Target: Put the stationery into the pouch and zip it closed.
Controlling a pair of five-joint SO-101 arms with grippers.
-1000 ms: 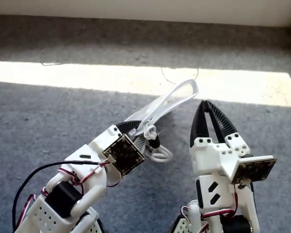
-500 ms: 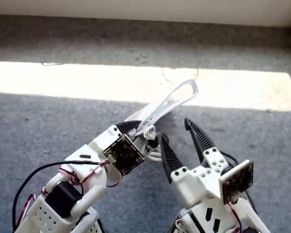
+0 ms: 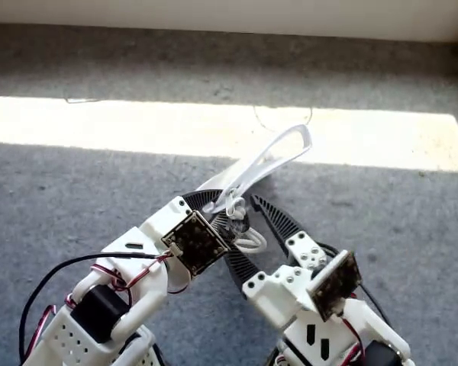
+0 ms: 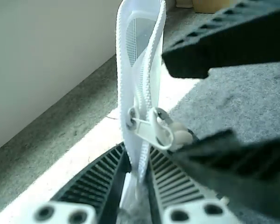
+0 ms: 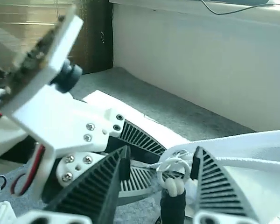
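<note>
High view: your left gripper (image 3: 217,212) clamps the low end of the translucent pouch (image 3: 271,156), which rises edge-on from it. The right gripper (image 3: 243,229) sits just beside that end, fingers wide, straddling the zipper pull (image 3: 235,207). Grey carpet (image 3: 76,175) lies under the pouch, with a thin cable (image 3: 282,122) beyond its far tip.

Left wrist view: the pouch (image 4: 130,56) is pinched between ribbed fingers (image 4: 102,172). The pull (image 4: 149,128) and its bead (image 4: 179,136) hang just off the zipper line. Whether stationery is inside, cannot tell.

Right wrist view: the bead (image 5: 173,189) dangles between the spread fingers (image 5: 102,182).

Risks, as a judgement:
- Closing on the bead's cord rather than the pull would let it slip.
- Pulling off the zipper line could drag the pouch (image 5: 242,149) out of the clamp.
- The left gripper's finger (image 5: 137,135) crowds your approach.
</note>
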